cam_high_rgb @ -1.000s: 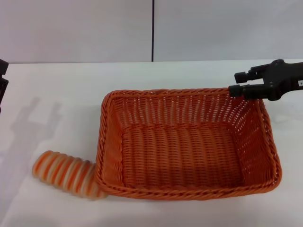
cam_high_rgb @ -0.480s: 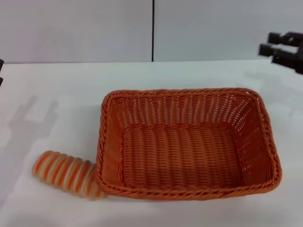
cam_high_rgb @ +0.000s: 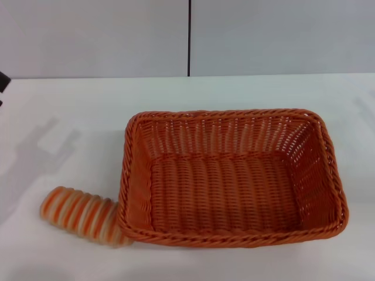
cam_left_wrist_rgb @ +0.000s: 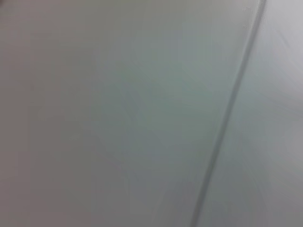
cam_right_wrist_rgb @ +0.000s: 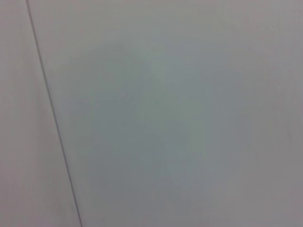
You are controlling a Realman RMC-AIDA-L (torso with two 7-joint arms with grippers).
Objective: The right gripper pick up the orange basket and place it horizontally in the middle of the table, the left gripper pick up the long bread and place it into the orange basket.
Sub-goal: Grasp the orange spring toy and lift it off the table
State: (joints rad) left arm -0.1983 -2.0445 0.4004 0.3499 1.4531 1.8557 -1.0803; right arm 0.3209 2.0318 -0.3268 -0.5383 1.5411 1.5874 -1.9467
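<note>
Large rectangular orange woven basket [cam_high_rgb: 231,178] lies long axis crosswise on white counter [cam_high_rgb: 76,117]; striped oblong bread loaf [cam_high_rgb: 82,215] touches its left corner, angled. Left claw [cam_high_rgb: 2,88] barely visible at the counter's left edge, state cannot be told; right claw unseen.

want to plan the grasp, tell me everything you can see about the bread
The bread is a small oblong loaf with ridged crosswise stripes of cream and orange, looking like moulded plastic or rubber. It lies flat on the white table, slanted, its rounded end pointing to the robot's left and nearer the far side. Its other end touches, and seems partly tucked under, the near left corner of the basket, outside it. No gripper is on it; only a dark sliver of the left arm shows at the head view's left edge.
</note>
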